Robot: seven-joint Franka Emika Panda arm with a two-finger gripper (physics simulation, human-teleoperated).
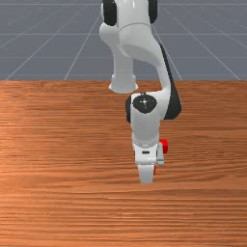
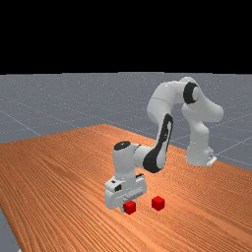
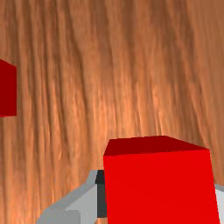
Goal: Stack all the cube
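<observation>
The gripper (image 2: pixel 129 206) is low over the wooden table (image 2: pixel 59 182), grasping a red cube (image 3: pixel 161 188) with a finger against each of two opposite sides. Near it, toward the arm's base (image 2: pixel 199 147), a second red cube (image 2: pixel 158 203) sits on the wood. In the front view the hand hides most of the grasped one.

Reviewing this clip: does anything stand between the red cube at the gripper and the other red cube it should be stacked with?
Nothing visible does: in the far view and wrist view, table wood lies between the one cube and the other cube.
</observation>
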